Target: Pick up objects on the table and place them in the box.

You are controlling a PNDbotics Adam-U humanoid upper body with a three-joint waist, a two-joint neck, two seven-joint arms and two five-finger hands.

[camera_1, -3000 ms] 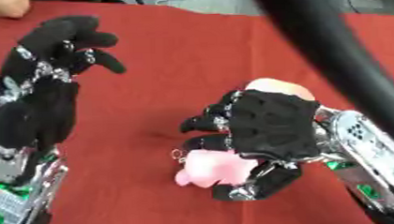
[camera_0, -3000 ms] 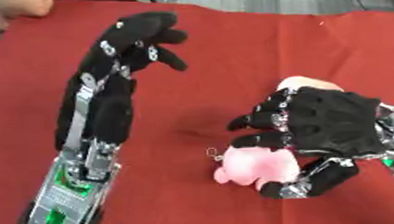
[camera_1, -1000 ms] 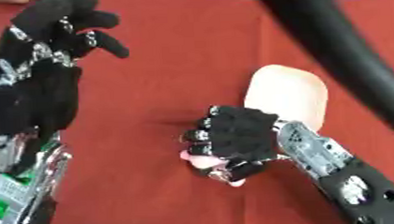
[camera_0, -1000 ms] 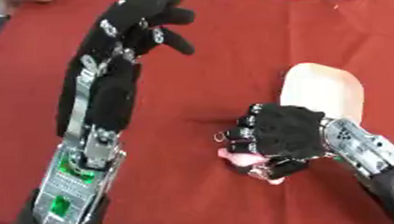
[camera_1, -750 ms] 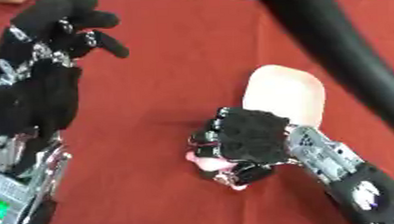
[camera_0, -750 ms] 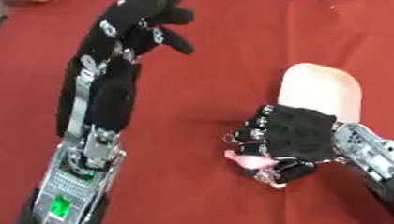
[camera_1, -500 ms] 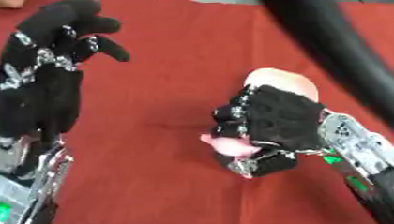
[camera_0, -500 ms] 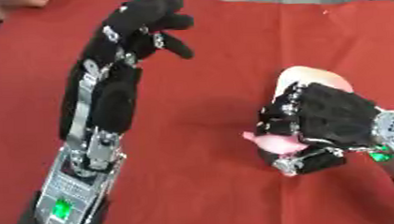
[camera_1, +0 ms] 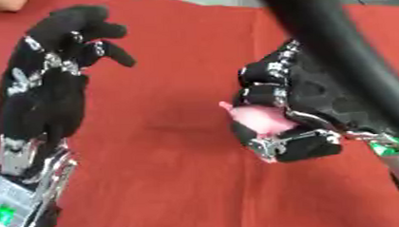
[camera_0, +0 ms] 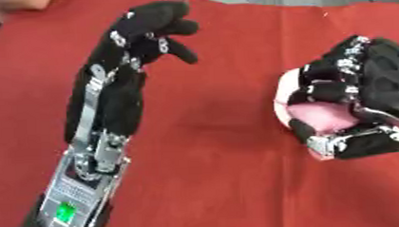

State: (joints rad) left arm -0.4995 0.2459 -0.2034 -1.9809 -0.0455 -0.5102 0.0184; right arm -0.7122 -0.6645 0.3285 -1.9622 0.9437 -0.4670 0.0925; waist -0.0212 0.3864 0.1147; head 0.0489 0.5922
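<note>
Lab bench (red cloth [camera_0: 228,109])

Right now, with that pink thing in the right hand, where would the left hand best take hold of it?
Probably the bare pink side facing left, reached from the left; the right hand curls over its top and bottom. The left hand hangs apart, fingers relaxed.

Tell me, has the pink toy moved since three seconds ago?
Yes. The pink toy lay on the red cloth then; now it is up off it, held in the right robot hand.
</note>
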